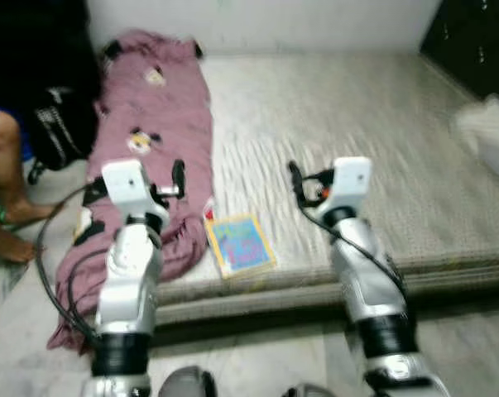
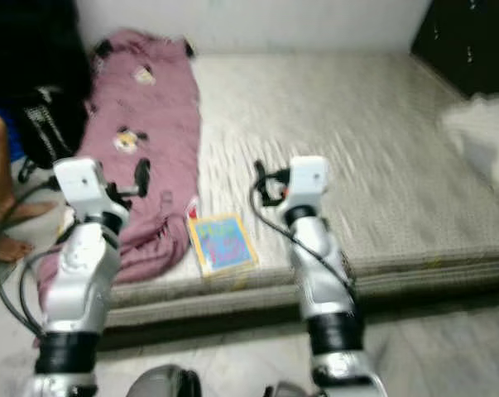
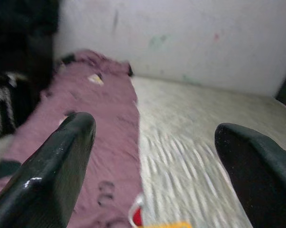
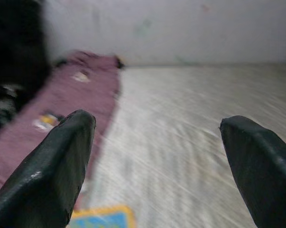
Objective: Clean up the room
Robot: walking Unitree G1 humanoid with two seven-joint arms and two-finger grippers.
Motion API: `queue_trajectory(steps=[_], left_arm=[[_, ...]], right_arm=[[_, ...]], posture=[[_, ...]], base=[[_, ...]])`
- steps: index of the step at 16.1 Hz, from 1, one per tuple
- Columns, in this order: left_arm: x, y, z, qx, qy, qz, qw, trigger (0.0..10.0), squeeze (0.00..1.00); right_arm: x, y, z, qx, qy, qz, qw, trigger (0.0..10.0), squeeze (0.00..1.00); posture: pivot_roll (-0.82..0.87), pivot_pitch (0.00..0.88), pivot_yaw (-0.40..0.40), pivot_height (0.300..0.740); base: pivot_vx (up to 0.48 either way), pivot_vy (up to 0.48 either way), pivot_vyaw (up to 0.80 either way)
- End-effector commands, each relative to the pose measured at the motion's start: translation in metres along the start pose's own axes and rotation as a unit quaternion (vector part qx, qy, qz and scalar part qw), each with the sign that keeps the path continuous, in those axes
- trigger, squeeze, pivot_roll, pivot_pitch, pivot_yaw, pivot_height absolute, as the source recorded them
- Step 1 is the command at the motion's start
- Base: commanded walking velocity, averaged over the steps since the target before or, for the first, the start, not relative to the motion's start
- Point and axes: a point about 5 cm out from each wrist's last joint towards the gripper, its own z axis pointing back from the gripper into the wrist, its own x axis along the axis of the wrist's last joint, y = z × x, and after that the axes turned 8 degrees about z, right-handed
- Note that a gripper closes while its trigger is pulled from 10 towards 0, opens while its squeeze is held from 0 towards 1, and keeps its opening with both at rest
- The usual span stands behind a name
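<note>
The crumpled mauve-pink blanket (image 1: 154, 141) had little cartoon patches in white, yellow and black. The low grey-beige mattress (image 1: 357, 132) had a fine overall pattern. The flat picture book (image 1: 241, 245) was bright blue with a yellow border and pinkish print. Wall (image 1: 266, 25) was plain white, and the cabinet (image 1: 472, 37) in the corner looked black.

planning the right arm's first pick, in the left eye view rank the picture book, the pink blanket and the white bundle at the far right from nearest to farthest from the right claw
Right claw is open above the mattress.
1. Picture book: on the mattress front edge, toward the robot's left.
2. Pink blanket: along the mattress's left side, beyond the book.
3. White bundle: at the far right edge, farthest.
</note>
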Motion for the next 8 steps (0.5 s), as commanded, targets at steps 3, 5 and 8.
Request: queue_trajectory(steps=[3, 5, 8], left_arm=[[0.0019, -0.0030, 0.0025, -0.007, -0.008, 0.002, 1.000, 10.0, 0.00], [0.0074, -0.0090, -0.0009, -0.007, -0.019, 0.013, 1.000, 10.0, 0.00], [0.0057, -0.0096, 0.0026, -0.013, -0.015, 0.015, 1.000, 10.0, 0.00]], right_arm=[[0.0015, 0.0039, -0.0011, 0.005, -0.004, 0.011, 1.000, 10.0, 0.00], [0.0021, 0.0051, -0.0054, 0.019, -0.001, 0.019, 1.000, 10.0, 0.00], [-0.0003, 0.0031, -0.0033, 0.013, 0.001, 0.021, 1.000, 10.0, 0.00]], posture=[[0.02, 0.000, -0.031, 0.740], [0.03, 0.000, -0.034, 0.740], [0.03, 0.000, -0.028, 0.740]], base=[[0.000, 0.000, 0.00], [0.000, 0.000, -0.40], [0.000, 0.000, -0.27]])
